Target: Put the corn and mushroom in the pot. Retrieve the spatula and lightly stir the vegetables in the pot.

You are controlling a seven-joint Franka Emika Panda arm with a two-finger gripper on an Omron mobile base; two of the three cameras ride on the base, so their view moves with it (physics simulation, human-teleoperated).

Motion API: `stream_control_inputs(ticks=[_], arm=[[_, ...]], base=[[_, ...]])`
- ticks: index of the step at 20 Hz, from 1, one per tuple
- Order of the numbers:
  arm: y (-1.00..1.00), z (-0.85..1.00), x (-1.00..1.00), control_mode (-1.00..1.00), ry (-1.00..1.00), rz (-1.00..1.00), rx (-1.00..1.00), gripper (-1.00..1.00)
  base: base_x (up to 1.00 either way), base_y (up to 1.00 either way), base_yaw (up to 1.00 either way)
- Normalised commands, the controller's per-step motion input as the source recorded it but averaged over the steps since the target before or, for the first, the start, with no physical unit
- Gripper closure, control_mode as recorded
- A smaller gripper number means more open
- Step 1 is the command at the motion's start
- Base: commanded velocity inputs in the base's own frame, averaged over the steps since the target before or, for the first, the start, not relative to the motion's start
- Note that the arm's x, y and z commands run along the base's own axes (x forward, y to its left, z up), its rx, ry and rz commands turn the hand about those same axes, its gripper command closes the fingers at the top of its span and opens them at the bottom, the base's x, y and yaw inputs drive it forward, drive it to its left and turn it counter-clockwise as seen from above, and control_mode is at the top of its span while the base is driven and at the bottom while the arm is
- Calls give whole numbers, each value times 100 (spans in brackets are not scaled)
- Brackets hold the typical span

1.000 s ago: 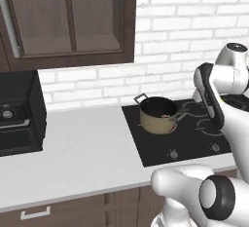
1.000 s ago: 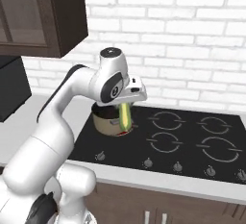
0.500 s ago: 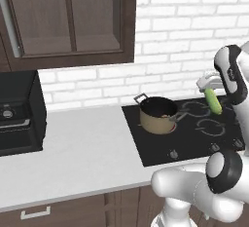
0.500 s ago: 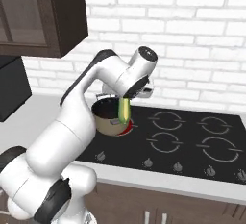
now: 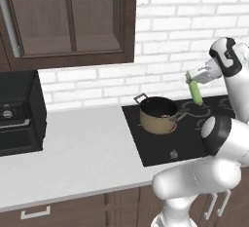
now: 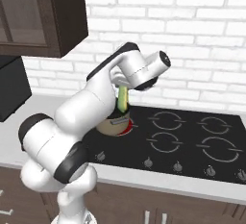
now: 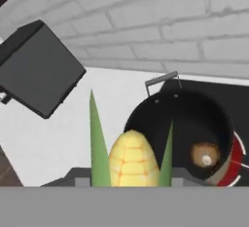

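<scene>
My gripper (image 5: 191,78) is shut on the corn (image 5: 195,91), a pale green cob that hangs upright in the air to the right of the pot (image 5: 158,115). In the right base view the corn (image 6: 123,99) hangs just above the pot (image 6: 114,125), which my arm partly hides. Looking along the hand, the yellow tip of the corn (image 7: 132,159) with its green husk leaves points toward the pot (image 7: 182,123). The brown mushroom (image 7: 204,155) lies inside the pot on its dark bottom.
The pot stands on the left burner of the black cooktop (image 5: 194,138), and that burner glows red (image 7: 235,165). A black appliance (image 5: 17,111) sits at the left on the white counter (image 5: 82,148). Dark cabinets (image 5: 68,16) hang above, against the brick wall.
The wrist has turned, and the corn has moved up and a little toward the pot, still held in the gripper. The pot has not moved.
</scene>
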Motion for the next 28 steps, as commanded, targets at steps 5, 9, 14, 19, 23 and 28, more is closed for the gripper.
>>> stream_control_inputs(ticks=[5,9,14,19,23,28], arm=[[62,-25,23,-100,-13,11,4,100],[70,-32,23,-100,-18,4,0,100],[45,-42,59,-100,-15,2,0,100],[29,-59,63,-100,-12,0,0,100],[5,-59,50,-100,-13,0,-8,100],[7,-42,58,-100,-14,0,-9,100]], base=[[0,0,0],[0,0,0],[0,0,0],[0,0,0],[0,0,0],[0,0,0]])
